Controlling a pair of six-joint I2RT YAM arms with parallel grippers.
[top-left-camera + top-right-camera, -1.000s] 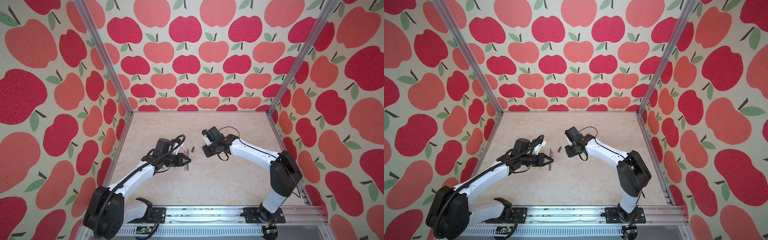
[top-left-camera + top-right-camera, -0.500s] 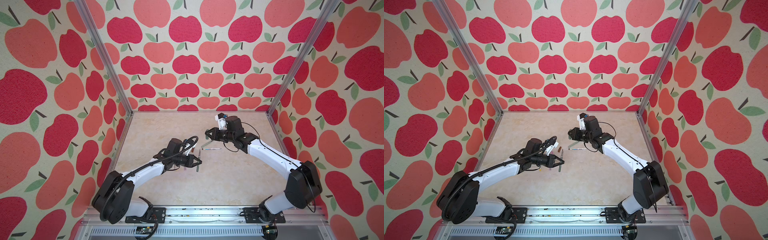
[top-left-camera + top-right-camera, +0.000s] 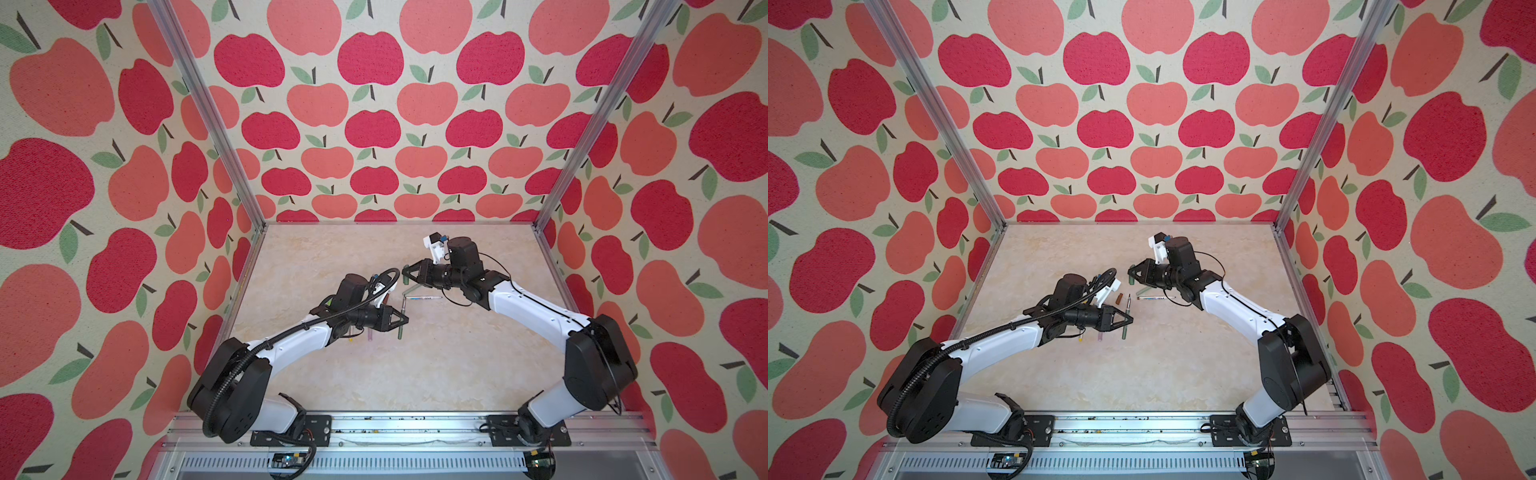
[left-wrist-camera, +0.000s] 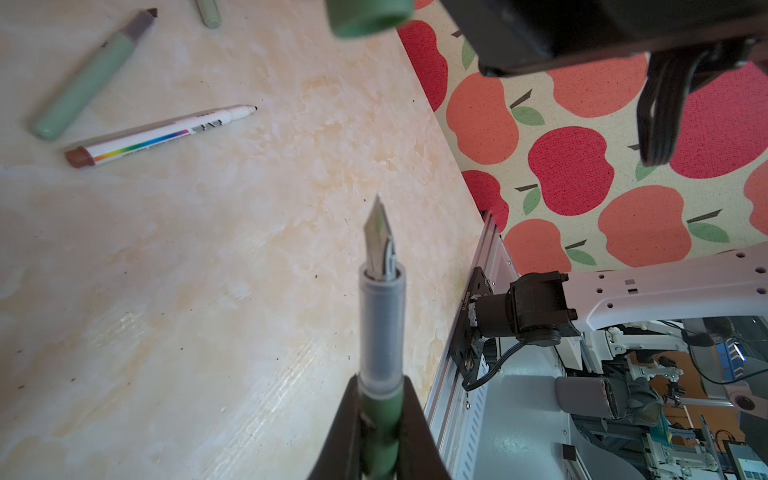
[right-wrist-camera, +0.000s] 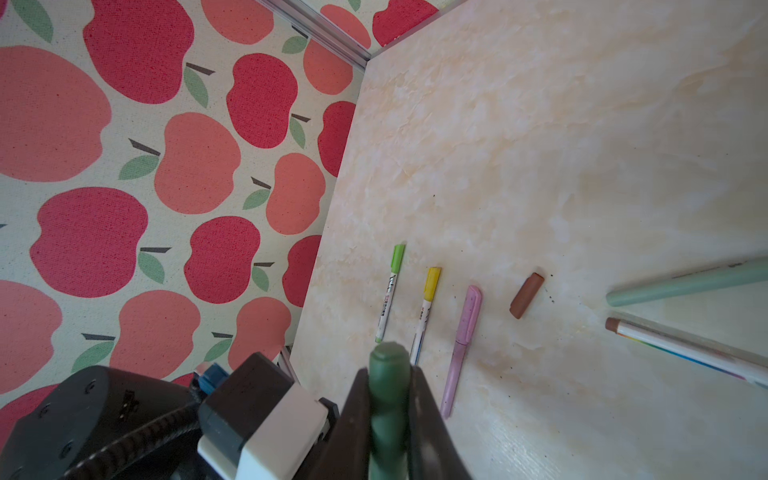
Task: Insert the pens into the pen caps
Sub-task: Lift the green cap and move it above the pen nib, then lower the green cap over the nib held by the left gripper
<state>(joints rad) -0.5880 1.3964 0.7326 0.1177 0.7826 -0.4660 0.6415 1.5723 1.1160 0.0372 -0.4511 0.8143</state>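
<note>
My left gripper [image 4: 380, 399] is shut on the dark green pen [image 4: 380, 332], gripping its barrel. The grey grip section and pointed nib stick out past the fingers. In both top views this gripper [image 3: 405, 320] [image 3: 1130, 320] holds the pen [image 3: 1124, 330] over mid-table. My right gripper [image 5: 388, 384] is shut on a dark green pen cap [image 5: 388, 370]. In both top views it [image 3: 404, 275] [image 3: 1130, 275] hangs just behind the left one. In the left wrist view the cap's open mouth [image 4: 368, 16] sits beyond the nib, apart from it and a little off its line.
On the table lie a lime-capped pen [image 5: 390, 291], a yellow-capped pen [image 5: 426, 307], a pink capped pen [image 5: 463, 345], a loose brown cap [image 5: 527, 295], a pale sage pen [image 4: 87, 83] and a white printed pen [image 4: 162, 135]. The aluminium frame rail [image 4: 469, 374] edges the table.
Over the last second my left gripper carried the green pen rightwards. My right gripper rose from near the table with the green cap. In the last half second both barely shifted.
</note>
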